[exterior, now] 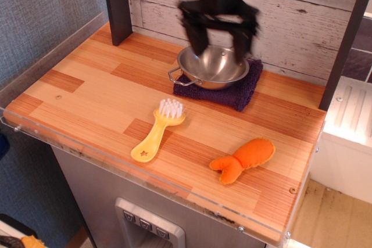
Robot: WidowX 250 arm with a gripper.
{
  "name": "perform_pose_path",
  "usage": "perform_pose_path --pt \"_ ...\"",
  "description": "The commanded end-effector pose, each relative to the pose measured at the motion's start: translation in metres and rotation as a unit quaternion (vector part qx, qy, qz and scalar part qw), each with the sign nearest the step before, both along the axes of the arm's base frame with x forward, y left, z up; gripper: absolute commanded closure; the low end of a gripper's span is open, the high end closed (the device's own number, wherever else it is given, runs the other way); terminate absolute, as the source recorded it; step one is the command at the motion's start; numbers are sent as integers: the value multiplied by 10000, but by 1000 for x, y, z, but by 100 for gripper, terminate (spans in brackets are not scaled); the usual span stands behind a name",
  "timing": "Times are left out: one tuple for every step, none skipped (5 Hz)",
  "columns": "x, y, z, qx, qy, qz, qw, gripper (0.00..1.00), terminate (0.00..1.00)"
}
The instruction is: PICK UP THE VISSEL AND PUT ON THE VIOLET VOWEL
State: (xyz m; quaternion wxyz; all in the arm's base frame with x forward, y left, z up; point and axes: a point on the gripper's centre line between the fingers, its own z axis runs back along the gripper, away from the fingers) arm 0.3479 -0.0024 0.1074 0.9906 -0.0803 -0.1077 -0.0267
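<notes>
Gripper [219,43]: black and motion-blurred, hanging above the steel bowl near the back edge of the tabletop; its two fingers [196,42] are spread wide apart, one over the bowl's left rim and one over its right rim, clamped on nothing.
Tabletop [93,94]: striped light and reddish wood planks, with a clear plastic lip along the front and right edges and a whitewashed plank wall behind the back edge.
Purple towel [241,92]: folded, dark and fuzzy, lying flat near the middle of the back edge; its right side and front right corner stick out from under the bowl.
Steel bowl [213,67]: round and shiny, sitting upright on the purple towel and covering most of it; one thin wire handle [175,75] juts past the towel's left side toward the left edge, and the inside looks empty.
Orange plush toy [243,160]: fish-like shape lying flat toward the front right corner, well apart from the towel.
Yellow brush [158,130]: lying flat near the middle of the tabletop, just in front of the towel without touching it; white bristles point toward the back edge, and the handle, with a star cut-out at its end, points toward the front edge.
</notes>
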Motion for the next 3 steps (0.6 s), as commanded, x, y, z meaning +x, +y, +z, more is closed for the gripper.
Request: perform_pose_path --pt "-66 80 20 404 201 558 9974 0 0" --pt "-77 88 9 663 396 422 9961 0 0" --pt "-76 85 -4 848 498 37 9951 0 0"
